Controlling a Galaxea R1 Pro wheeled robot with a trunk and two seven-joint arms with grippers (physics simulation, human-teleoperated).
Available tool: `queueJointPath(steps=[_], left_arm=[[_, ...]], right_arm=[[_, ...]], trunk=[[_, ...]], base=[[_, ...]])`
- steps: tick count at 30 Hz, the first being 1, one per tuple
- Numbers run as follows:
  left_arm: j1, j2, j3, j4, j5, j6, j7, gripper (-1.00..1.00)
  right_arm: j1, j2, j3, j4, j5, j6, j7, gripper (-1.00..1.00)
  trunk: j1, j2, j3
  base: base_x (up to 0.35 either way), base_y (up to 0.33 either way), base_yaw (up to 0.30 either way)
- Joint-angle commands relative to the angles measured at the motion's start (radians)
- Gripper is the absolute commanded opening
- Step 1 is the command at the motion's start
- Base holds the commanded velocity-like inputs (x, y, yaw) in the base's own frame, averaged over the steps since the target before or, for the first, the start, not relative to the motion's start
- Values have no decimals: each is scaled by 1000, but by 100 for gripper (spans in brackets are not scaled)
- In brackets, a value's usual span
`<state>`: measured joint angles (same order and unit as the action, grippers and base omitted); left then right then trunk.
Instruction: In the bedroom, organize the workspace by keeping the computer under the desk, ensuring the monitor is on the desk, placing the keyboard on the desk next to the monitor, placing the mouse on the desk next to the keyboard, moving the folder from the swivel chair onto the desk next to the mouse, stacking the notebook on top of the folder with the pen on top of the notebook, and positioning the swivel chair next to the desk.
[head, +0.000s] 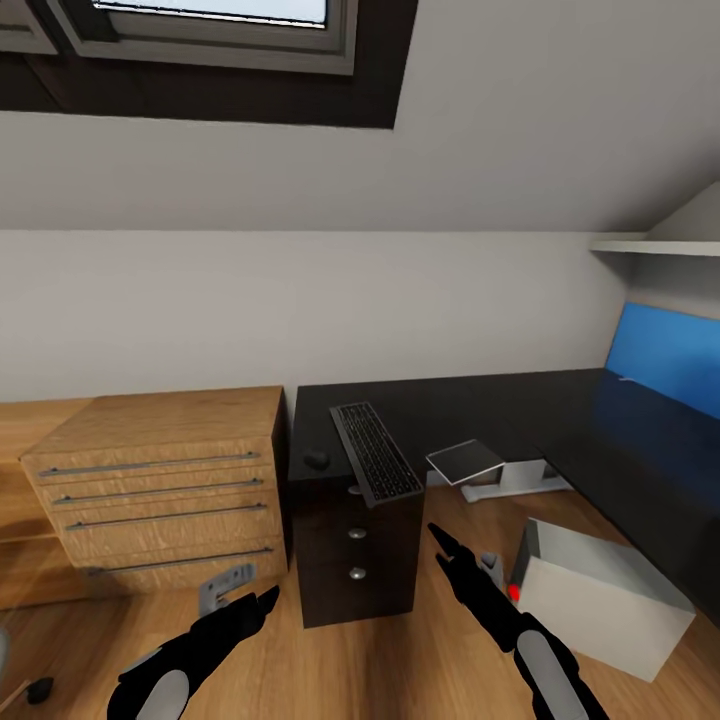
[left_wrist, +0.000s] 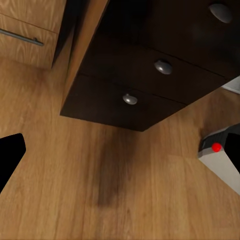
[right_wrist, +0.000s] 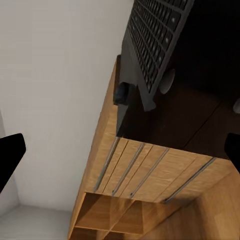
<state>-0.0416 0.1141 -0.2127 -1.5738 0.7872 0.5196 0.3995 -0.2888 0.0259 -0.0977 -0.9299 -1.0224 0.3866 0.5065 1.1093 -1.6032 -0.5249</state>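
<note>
1. Both black robot hands, left hand (head: 262, 600) and right hand (head: 443, 541), low before large L-shaped black bench (head: 480, 400); fingers spread, gripping nothing.
2. Slim dark grey keyboard (head: 374, 451) overhanging bench edge; small rounded black mouse (head: 317, 460) just beside.
3. Pale grey box-shaped computer tower (head: 600, 595) on floor.
4. Likely next: approach, reposition keyboard.

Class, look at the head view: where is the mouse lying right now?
The mouse lies on the black desk, near its left end, just left of the keyboard and beside the light wood drawer unit.
</note>
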Motion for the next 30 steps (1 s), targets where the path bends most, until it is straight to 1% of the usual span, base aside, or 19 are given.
queueJointPath(steps=[1,27,30], left_arm=[[-1,1,-2,-1,10,0,10,100],[-1,1,-2,0,10,3,12,100],[-1,0,-4,0,10,3,22,100]], right_arm=[[0,1,-4,0,-7,9,4,100],[0,-3,-2,4,-4,8,9,100],[0,-3,-2,5,-3,8,9,100]], trunk=[[4,-8,-4],[104,-190,-86],[115,-211,-95]], base=[[0,0,0],[0,0,0],[0,0,0]])
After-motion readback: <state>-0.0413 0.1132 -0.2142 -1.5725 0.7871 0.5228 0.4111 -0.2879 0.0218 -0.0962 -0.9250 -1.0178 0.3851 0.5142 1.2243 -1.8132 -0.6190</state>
